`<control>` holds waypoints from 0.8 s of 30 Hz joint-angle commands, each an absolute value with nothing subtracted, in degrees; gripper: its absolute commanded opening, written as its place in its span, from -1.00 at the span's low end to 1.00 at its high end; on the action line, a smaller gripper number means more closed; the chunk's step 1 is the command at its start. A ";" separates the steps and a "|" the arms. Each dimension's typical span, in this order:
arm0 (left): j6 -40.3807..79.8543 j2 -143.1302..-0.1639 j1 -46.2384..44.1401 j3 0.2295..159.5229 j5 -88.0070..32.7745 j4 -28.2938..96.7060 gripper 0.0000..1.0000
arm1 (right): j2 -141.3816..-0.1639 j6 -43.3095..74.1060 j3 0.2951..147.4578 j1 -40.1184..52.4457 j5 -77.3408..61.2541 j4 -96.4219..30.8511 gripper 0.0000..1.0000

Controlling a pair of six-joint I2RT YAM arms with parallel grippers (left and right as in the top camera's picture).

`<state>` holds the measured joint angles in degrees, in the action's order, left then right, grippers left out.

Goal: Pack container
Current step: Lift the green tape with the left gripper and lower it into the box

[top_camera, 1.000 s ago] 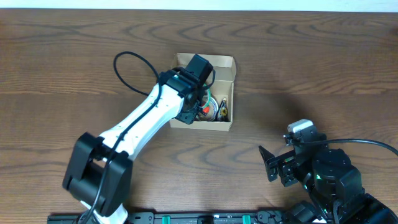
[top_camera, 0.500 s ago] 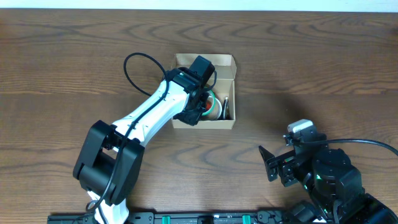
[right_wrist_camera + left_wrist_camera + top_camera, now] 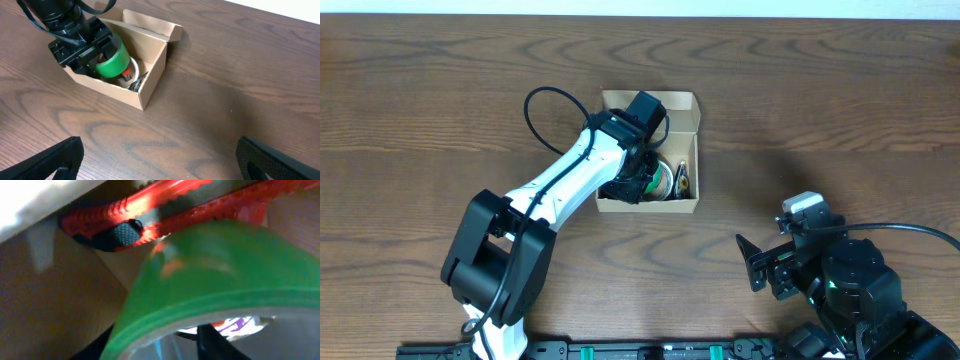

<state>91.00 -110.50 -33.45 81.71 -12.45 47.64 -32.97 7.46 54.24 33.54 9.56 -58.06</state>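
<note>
Small rectangular box [image 3: 686, 205], tan-brown cardboard, plain and unmarked. Sits upright and flat on the table [image 3: 840, 90], near its middle, long sides running left to right. Open at the top, with the hinged lid [image 3: 150, 26] standing up along the far edge. Partly filled.

Robotics lab bench: wood-grain table [image 3: 840, 90] with a white robot arm [image 3: 555, 185].

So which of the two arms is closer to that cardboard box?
Left. The left gripper is down inside the container, opening at a green tape roll. The right gripper hangs open over the table, apart from it.
</note>
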 commanded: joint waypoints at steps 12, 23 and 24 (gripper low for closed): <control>87.35 -104.62 -33.34 87.44 -9.10 50.04 0.04 | -32.91 8.29 54.08 32.97 10.04 -58.11 0.99; 87.42 -99.31 -33.32 87.44 -5.39 58.50 0.04 | -32.91 8.29 54.08 32.97 10.04 -58.11 0.98; 87.39 -98.63 -33.30 87.44 -4.80 59.11 0.04 | -32.91 8.29 54.08 32.97 10.04 -58.11 0.99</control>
<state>88.36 -101.12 -33.47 86.35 -7.94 57.89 -32.97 7.44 54.24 33.54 9.56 -58.06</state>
